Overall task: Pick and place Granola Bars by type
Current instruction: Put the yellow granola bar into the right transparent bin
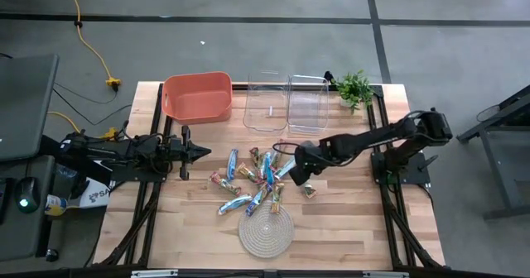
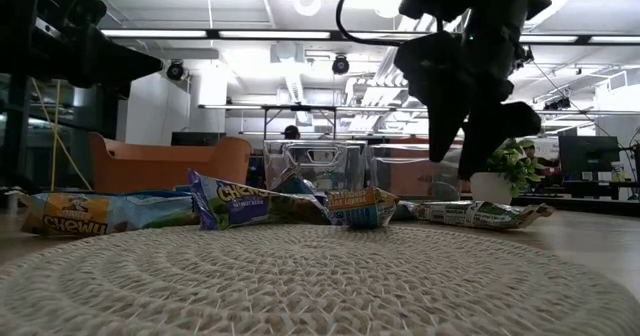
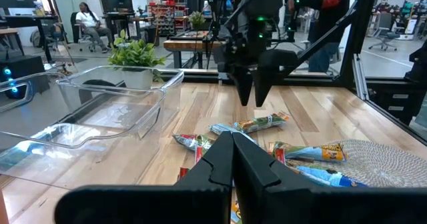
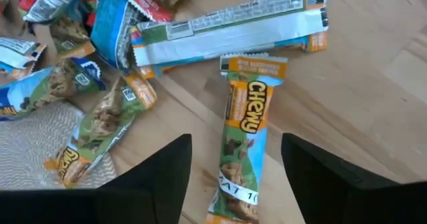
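Note:
Several granola bars (image 1: 258,179) in blue, red and greenish-tan wrappers lie scattered flat on the wooden table, some by the coiled rope mat (image 1: 266,231). One greenish-tan bar (image 4: 244,134) lies apart on the right of the pile (image 1: 308,190). My right gripper (image 4: 235,144) hangs open above it, a finger on either side, touching nothing; the low view shows the right gripper (image 2: 470,141) clear of the table. My left gripper (image 1: 195,152) waits shut, left of the pile, level above the table (image 3: 233,159).
At the far edge stand an orange bin (image 1: 197,96), two clear plastic containers (image 1: 267,106) (image 1: 308,103) and a small potted plant (image 1: 354,88). The rope mat lies near the table's near edge. Bare wood shows at the near left and near right (image 1: 356,220).

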You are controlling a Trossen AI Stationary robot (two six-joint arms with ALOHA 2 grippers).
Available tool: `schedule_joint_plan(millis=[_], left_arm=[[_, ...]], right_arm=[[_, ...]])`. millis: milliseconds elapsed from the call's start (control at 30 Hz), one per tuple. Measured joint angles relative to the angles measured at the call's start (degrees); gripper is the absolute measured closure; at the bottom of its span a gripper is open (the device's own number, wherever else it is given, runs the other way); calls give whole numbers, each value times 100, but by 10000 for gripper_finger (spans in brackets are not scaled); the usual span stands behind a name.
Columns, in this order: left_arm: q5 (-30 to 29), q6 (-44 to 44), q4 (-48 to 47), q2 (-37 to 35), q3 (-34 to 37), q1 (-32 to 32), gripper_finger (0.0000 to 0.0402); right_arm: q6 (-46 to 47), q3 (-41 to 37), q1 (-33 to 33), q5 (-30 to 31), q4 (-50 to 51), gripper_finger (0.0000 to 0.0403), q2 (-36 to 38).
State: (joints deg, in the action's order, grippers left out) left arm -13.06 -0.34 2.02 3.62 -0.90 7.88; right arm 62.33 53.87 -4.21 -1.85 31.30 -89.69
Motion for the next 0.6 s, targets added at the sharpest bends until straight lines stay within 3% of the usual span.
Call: schedule_joint_plan(millis=[233, 367, 500, 600], left_arm=[[1, 1, -1, -2, 0, -1, 401], [2, 1, -2, -2, 2, 2, 401], [0, 1, -1, -1, 2, 1, 401], [2, 1, -1, -2, 1, 2, 401]], right_arm=[[-217, 83, 125, -321, -592, 183, 0], [-588, 708, 88, -183, -484, 183, -220], [-1056, 1837, 46, -157, 439, 194, -924], [-1320, 2944, -26, -103, 1926, 208, -1572]])
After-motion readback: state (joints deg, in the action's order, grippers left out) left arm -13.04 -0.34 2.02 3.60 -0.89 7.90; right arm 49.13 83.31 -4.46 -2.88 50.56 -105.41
